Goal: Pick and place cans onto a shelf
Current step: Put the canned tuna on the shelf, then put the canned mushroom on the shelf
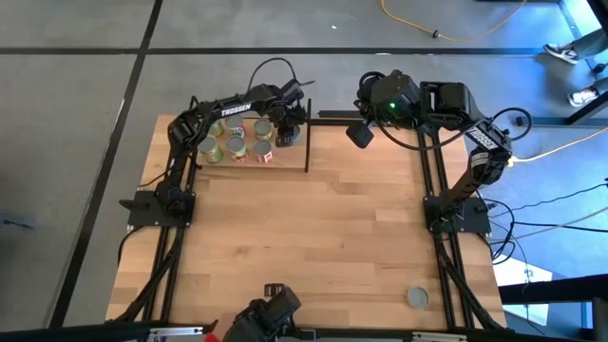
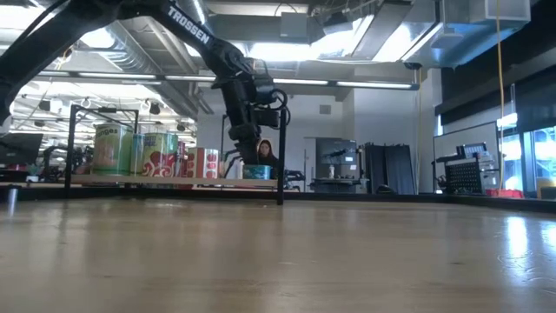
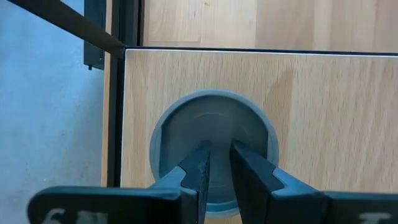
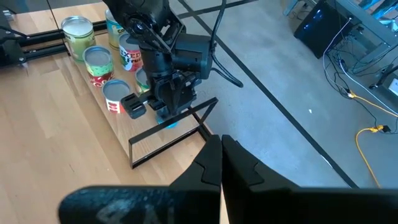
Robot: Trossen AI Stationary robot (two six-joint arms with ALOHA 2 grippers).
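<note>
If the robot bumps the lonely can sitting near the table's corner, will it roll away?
Probably not: the can stands upright on its flat end, so it would likely slide. It looks short and squat, so tipping seems unlikely. On its side, its round wall would probably roll.

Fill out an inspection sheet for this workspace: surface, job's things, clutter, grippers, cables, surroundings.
Surface: wooden table, mostly bare.
Job's things: several cans standing on the shelf at the far left; one can alone near the table's near right edge.
Clutter: nothing seen.
Grippers: left gripper over a grey-topped can on the shelf, jaws narrowly apart above its lid; right gripper shut, raised near the table's far edge.
Cables: yellow cord on the floor.
Surroundings: a person behind the shelf.
</note>
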